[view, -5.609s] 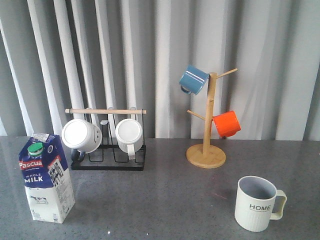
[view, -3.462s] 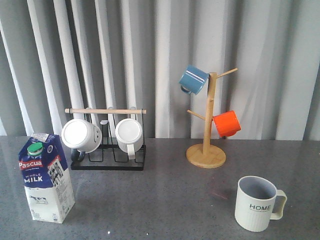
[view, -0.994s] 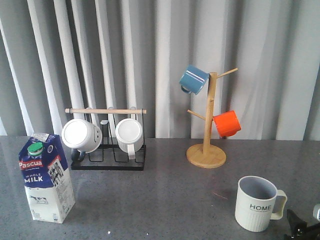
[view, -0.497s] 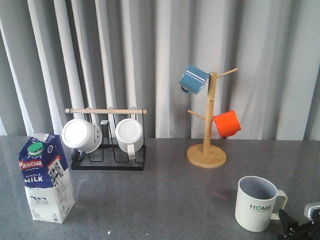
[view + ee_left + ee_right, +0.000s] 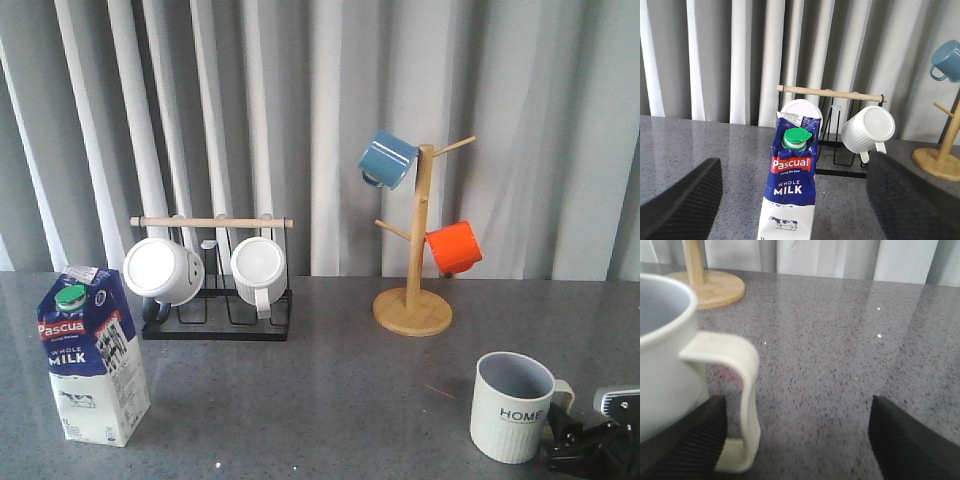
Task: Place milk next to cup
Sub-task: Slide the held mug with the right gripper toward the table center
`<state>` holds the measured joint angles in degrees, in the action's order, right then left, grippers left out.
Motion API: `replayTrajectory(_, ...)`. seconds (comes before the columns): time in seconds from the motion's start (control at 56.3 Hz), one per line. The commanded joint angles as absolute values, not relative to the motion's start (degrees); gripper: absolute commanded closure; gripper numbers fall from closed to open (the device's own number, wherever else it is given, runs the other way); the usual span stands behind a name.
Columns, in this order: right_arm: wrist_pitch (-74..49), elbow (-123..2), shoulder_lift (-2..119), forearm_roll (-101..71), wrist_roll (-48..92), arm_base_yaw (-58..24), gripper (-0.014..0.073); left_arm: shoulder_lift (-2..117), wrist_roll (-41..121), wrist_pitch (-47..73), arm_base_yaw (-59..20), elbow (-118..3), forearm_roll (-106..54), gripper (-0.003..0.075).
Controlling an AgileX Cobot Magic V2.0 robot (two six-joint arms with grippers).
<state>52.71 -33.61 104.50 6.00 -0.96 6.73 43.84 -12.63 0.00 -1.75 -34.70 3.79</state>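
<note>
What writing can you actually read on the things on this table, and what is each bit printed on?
"Pascual": red label on the milk carton.
"WHOLE MILK": white letters on the carton's blue front, below the label.
"HOME": black letters on the cream mug.
One tiny line right under "Pascual" and the small print on the carton's side are too small to read.
The other mugs, the rack and the wooden stand show no writing.

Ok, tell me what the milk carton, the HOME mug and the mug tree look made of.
Milk carton: printed coated paperboard, judging by its folded gable top; the cap looks plastic. HOME mug: probably glazed ceramic, cream, ribbed, faint sheen. Mug tree: light wood, possibly bamboo, matte.
</note>
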Motion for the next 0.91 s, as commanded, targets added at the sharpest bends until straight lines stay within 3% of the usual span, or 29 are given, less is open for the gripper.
replayTrajectory(0.0,57.1,-37.2,103.5,7.0,-2.9,7.1,0.0148,43.8,-13.1,-3.8,-1.9,-36.9,3.6,0.0148)
replayTrajectory(0.213,54.8,-40.8,104.1,17.2,-19.8,6.9,0.0613,43.8,-13.1,-3.8,-1.9,-36.9,3.6,0.0148)
replayTrajectory(0.373,58.0,-41.6,104.1,22.8,-29.6,5.2,0.0599,43.8,-13.1,-3.8,-1.9,-36.9,3.6,0.0148)
replayTrajectory(0.568,53.7,-43.4,103.8,17.6,-27.4,-5.6,0.0599,43.8,-13.1,-3.8,-1.9,-36.9,3.6,0.0148)
replayTrajectory(0.728,44.0,-47.6,104.2,1.4,-11.7,-17.3,0.0599,43.8,-13.1,-3.8,-1.9,-36.9,3.6,0.0148)
replayTrajectory(0.888,44.2,-51.5,106.6,-20.2,1.8,-24.9,0.0599,43.8,-13.1,-3.8,-1.9,-36.9,3.6,0.0148)
